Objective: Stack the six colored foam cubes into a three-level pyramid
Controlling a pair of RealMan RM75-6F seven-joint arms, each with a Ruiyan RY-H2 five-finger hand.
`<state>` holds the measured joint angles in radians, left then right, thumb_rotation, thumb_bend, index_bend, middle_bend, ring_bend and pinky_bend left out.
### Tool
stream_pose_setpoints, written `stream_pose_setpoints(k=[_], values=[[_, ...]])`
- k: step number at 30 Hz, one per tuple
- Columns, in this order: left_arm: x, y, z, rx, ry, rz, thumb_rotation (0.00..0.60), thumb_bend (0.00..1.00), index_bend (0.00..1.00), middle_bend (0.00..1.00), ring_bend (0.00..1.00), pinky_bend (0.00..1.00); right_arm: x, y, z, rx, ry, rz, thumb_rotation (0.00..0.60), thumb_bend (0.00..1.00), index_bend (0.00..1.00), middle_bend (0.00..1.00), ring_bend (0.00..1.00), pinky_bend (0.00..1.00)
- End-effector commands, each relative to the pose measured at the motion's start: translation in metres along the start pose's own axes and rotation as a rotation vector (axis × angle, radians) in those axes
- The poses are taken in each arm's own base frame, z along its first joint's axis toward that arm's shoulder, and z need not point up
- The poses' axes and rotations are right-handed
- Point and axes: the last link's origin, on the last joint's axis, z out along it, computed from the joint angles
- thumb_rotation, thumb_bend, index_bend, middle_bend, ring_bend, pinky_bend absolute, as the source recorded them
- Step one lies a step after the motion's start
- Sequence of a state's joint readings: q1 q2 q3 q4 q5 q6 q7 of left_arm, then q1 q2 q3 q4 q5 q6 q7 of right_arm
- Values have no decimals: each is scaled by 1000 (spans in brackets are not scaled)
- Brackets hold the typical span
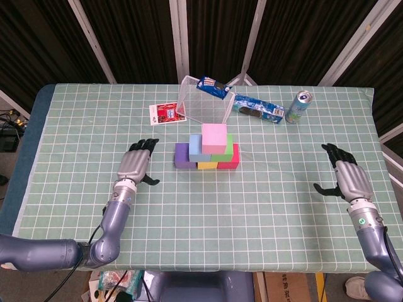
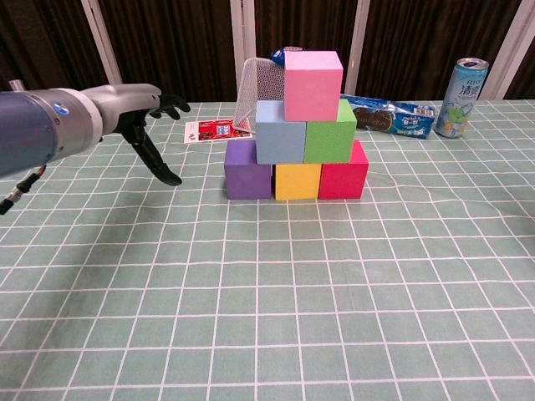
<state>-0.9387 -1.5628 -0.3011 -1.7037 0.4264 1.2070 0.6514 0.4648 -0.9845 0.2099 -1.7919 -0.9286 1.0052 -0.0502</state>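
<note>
The three-level pyramid of coloured foam cubes (image 1: 207, 151) stands complete at the middle of the green gridded bench (image 1: 264, 207), with the pink foam cube (image 2: 313, 73) on top. The left robot hand (image 1: 134, 163) hangs spread and empty to its left, and the right robot hand (image 1: 346, 180) is likewise spread and empty far to the right. Judging the stack finished, both are best kept well apart from it so nothing gets nudged.

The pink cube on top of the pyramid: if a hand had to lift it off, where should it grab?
Probably from above, fingers on the left and right faces of the pink cube. It stands alone and upright on the blue cube and green cube, so both sides are free.
</note>
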Motion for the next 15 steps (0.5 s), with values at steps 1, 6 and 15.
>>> stream_pose_setpoints(k=[1,6,15], values=[[1,-12,-3,20,4,-4,600,164,0,42,2,75,-1,-1,0,1,-2,-1,600,288,0,0,0,0],[-2,-28,-4,53,-13,-5,600,164,0,42,2,75,-1,-2,-1,3,-4,-5,600,288,0,0,0,0],[-18,-32,5,75,-58,12,600,164,0,42,2,75,0,-2,-1,2,0,-5,600,288,0,0,0,0]])
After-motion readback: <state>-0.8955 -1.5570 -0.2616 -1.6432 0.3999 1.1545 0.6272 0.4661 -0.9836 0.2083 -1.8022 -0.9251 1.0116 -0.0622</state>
